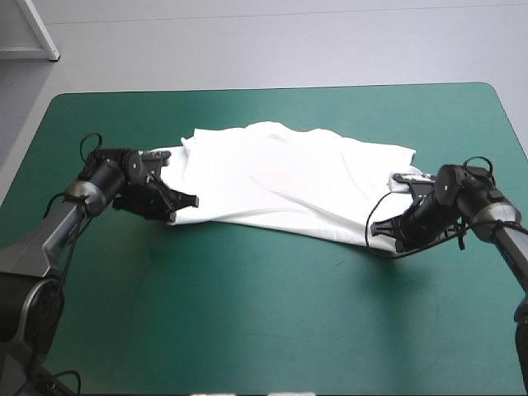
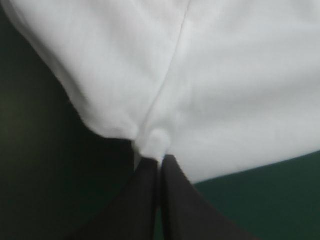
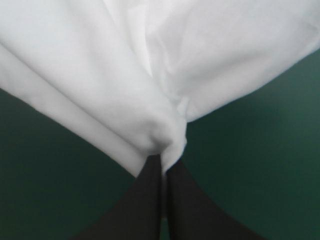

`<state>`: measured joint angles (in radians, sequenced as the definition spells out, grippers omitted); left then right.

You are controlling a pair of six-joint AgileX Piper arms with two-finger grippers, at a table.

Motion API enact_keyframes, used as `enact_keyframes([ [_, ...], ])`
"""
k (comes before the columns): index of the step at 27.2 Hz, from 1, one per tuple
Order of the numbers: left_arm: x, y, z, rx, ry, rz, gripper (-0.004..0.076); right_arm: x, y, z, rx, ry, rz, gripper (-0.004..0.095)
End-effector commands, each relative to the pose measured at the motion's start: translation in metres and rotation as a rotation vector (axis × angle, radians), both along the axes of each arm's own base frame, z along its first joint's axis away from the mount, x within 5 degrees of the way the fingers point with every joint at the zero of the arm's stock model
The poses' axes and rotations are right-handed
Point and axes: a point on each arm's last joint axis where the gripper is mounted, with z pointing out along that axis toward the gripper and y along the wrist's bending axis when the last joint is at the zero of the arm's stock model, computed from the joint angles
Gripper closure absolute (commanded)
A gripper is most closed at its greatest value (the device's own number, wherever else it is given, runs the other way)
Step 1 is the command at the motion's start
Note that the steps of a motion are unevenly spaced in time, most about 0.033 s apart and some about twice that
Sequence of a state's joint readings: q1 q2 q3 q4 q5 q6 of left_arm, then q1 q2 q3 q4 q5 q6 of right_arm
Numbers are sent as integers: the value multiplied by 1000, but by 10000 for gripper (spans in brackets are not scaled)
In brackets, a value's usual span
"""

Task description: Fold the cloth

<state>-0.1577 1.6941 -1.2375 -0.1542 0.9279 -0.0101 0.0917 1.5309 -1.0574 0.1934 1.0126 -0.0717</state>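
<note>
The white T-shirt (image 1: 289,177) lies stretched across the middle of the teal-green table, rumpled, with its near edge pulled taut between the two arms. My left gripper (image 1: 183,204) is shut on the T-shirt's near left corner; in the left wrist view the black fingers (image 2: 177,200) meet in a point with a pinch of T-shirt (image 2: 210,85) at the tip. My right gripper (image 1: 382,233) is shut on the T-shirt's near right corner; a bunched fold of T-shirt (image 3: 115,75) runs into its fingers (image 3: 185,205).
Bare teal-green cover (image 1: 264,313) stretches from the shirt to the near edge. A strip of cover (image 1: 272,103) also shows beyond the shirt up to the far edge.
</note>
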Motion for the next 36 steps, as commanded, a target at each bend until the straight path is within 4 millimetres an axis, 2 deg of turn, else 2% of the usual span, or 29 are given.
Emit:
enact_keyframes([
  [1,-35,2,9,-36,-52,9,732,-21,-2,11,4,-51,4,927],
  [2,-55,6,2,-30,-26,5,732,-29,-3,11,-4,-49,7,927],
  [4,-80,10,-2,-26,-9,4,732,-38,-6,10,-22,-41,16,927],
  [8,-143,18,-5,-51,-18,11,732,-71,-8,13,-22,-10,21,927],
  [10,-165,19,-7,-83,-16,21,732,-88,-10,18,-19,-21,20,927],
  [12,-175,19,-10,-105,-13,31,732,-96,-10,20,-11,-35,8,927],
  [18,-178,19,-12,-115,-34,24,729,-103,-7,23,30,-56,2,926],
  [20,-178,19,-12,-112,-26,15,703,-103,-6,23,39,-53,10,904],
  [22,-179,19,-11,-114,-13,12,635,-103,-7,23,36,-47,14,821],
  [27,-182,18,-4,-109,41,-24,371,-108,-6,22,36,2,24,393],
  [30,-180,17,5,-110,31,-32,276,-108,-6,24,41,12,27,290],
  [33,-169,17,28,-108,-51,-41,272,-103,-4,39,60,-25,29,302],
  [36,-154,17,70,-91,-207,-58,272,-93,-3,71,73,-130,34,325],
])
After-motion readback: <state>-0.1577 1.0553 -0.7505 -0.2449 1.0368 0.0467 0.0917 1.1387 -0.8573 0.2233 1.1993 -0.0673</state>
